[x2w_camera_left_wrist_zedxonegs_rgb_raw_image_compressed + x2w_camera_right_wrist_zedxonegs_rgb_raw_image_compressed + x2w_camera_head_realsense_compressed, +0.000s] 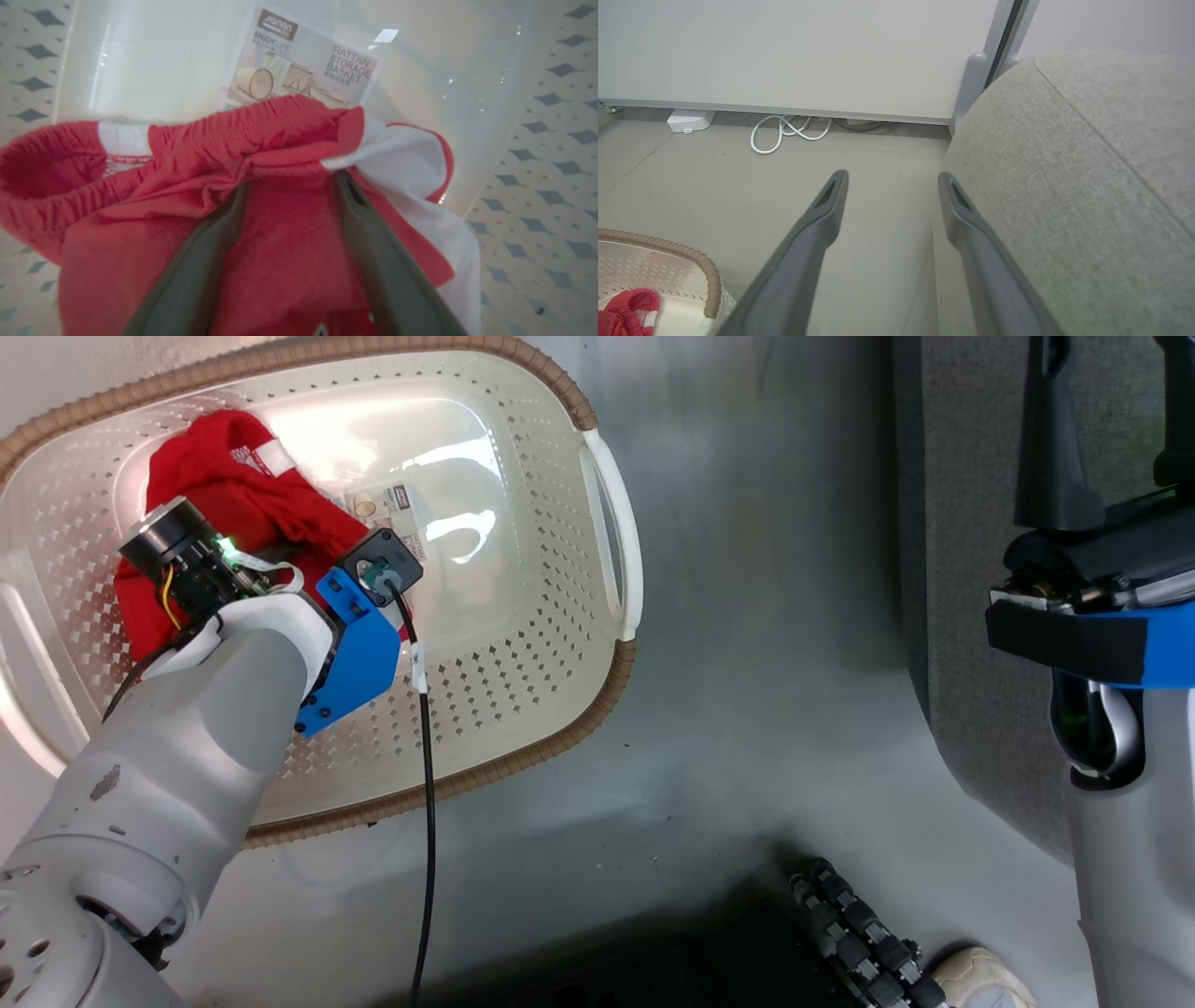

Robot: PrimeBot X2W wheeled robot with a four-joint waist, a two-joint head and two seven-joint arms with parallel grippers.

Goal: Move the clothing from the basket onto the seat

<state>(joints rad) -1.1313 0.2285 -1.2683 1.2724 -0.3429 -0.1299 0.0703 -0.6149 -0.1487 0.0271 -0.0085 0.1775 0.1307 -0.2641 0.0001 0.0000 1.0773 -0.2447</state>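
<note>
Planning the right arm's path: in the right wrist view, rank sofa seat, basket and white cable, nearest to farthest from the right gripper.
1. Sofa seat, just beside the right gripper, on the view's right.
2. Basket, lower left corner.
3. White cable, coiled by the far wall, upper left.

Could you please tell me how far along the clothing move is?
Done: nothing I can confirm. In hand: the open left hand straddles the red clothing inside the basket, not yet closed. Left: grip, lift and carry it to the seat, beside which the open right hand hovers.
</note>
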